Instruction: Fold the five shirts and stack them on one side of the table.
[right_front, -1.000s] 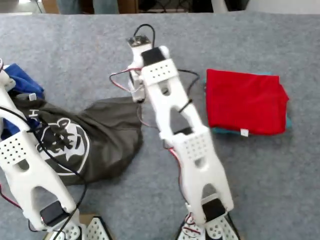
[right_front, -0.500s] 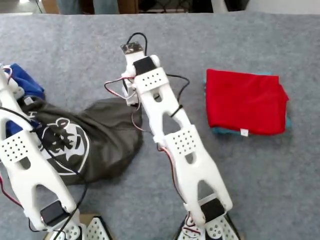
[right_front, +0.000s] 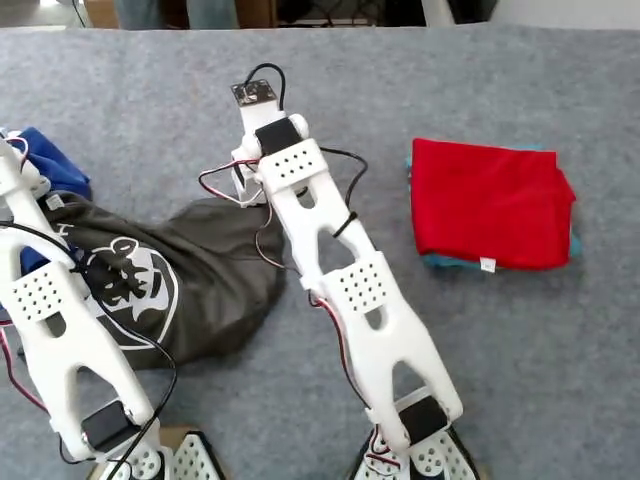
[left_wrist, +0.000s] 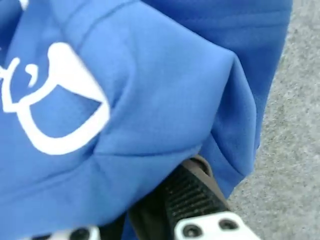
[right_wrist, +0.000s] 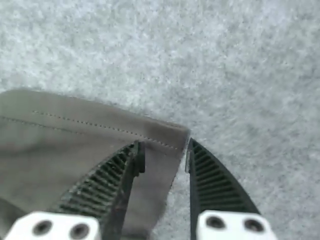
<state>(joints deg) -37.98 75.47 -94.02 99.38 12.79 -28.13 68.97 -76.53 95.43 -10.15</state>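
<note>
A dark grey shirt (right_front: 190, 270) with a white print lies crumpled at the table's left. My right gripper (right_front: 247, 188) is at its far right corner. In the right wrist view the gripper (right_wrist: 162, 157) is open, and the shirt's stitched hem corner (right_wrist: 150, 137) lies between the two fingers. A blue shirt (right_front: 48, 165) with a white print (left_wrist: 55, 107) is bunched at the far left edge, partly under the dark one. My left gripper (right_front: 12, 178) sits against it, with blue cloth draped over the gripper (left_wrist: 155, 200). A folded red shirt (right_front: 490, 205) rests on a teal shirt (right_front: 440, 262) at the right.
Grey carpet-like table cover (right_front: 520, 360) lies bare in front of the red stack and along the far side. Red, white and black cables (right_front: 225, 170) hang off my right arm above the dark shirt.
My right arm has swung a little to the left, bringing its gripper to the dark shirt's corner. The left arm has shifted only slightly.
</note>
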